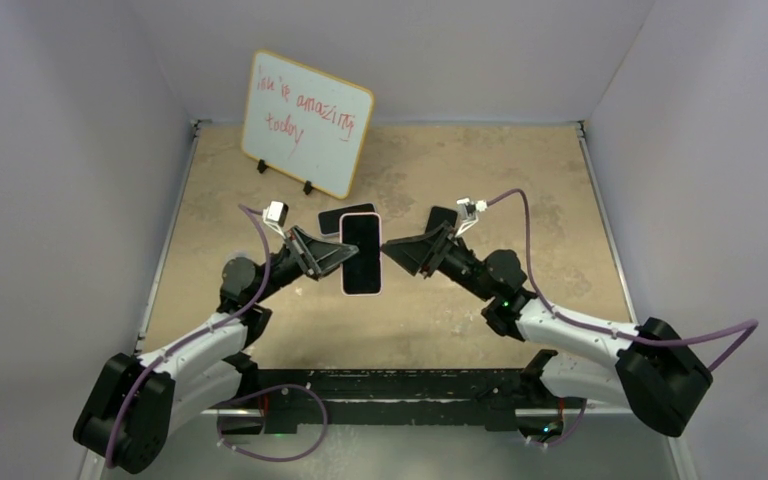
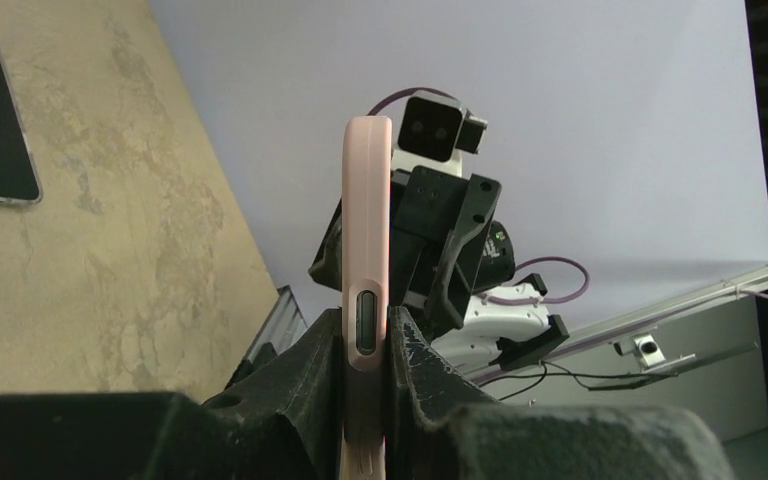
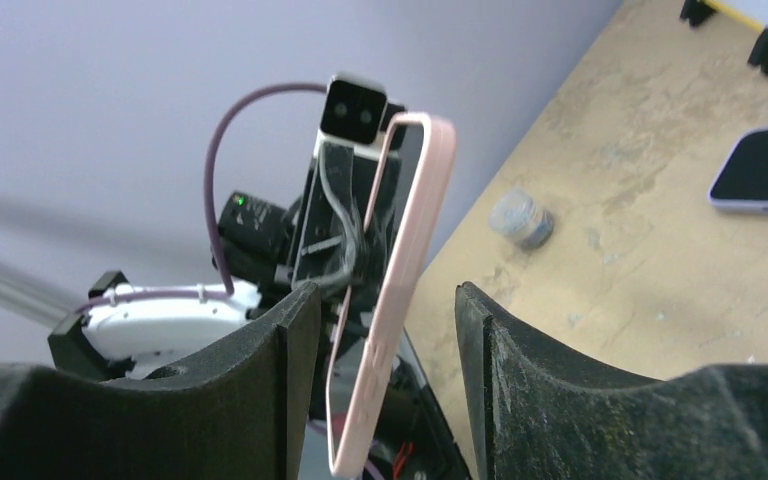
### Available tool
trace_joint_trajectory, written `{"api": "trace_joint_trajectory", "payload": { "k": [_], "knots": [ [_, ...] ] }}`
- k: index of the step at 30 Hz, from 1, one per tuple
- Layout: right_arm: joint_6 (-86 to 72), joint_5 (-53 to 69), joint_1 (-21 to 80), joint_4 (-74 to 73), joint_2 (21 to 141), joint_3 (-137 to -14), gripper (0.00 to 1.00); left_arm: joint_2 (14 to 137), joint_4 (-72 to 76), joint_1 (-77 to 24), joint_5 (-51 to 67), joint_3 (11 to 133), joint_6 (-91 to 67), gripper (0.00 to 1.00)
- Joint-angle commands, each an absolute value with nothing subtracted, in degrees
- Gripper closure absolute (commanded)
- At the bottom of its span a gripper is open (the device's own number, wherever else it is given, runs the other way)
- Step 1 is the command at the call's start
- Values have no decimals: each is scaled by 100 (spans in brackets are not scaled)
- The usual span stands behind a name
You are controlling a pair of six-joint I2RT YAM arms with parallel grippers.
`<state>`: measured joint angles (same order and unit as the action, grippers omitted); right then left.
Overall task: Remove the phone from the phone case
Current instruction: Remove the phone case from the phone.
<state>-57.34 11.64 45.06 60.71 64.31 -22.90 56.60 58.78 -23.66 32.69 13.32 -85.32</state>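
Pink phone case (image 2: pixel 368 230) clamped in left tool (image 2: pixel 365 345); right tool (image 3: pixel 382 297) agape.

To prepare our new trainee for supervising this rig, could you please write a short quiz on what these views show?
1. True or false: the right end effector is clamped on the pink phone case.
2. Which holds the case? A) left end effector B) right end effector C) neither
3. What lies flat on the table, apart from the raised case?
Key: 1 false, it is open; 2 A; 3 two black phones.
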Motion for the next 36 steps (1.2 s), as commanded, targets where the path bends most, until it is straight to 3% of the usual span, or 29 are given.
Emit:
{"api": "trace_joint_trajectory", "payload": {
  "k": [1,12,20,23,30,36],
  "knots": [
    [-5491,763,4511,5909,6364,-2725,45,5578,6625,-2380,3485,1630,-8420,100],
    [-5656,2128,4562,5674,6613,-2847,46,5485,6601,-2382,2974,1516,-8443,100],
    [-5646,2239,4744,5819,6867,-3008,47,5474,6580,-2391,2887,1534,-8455,100],
    [-5666,2341,4745,5934,7055,-3114,56,5434,6553,-2398,2960,1537,-8428,100],
    [-5392,2543,4679,5421,6873,-3278,100,5453,6312,-2390,3471,1576,-8287,100],
    [-5078,3041,4401,4688,6598,-3499,100,5547,6280,-2391,3884,1628,-8178,84]
  ]
}}
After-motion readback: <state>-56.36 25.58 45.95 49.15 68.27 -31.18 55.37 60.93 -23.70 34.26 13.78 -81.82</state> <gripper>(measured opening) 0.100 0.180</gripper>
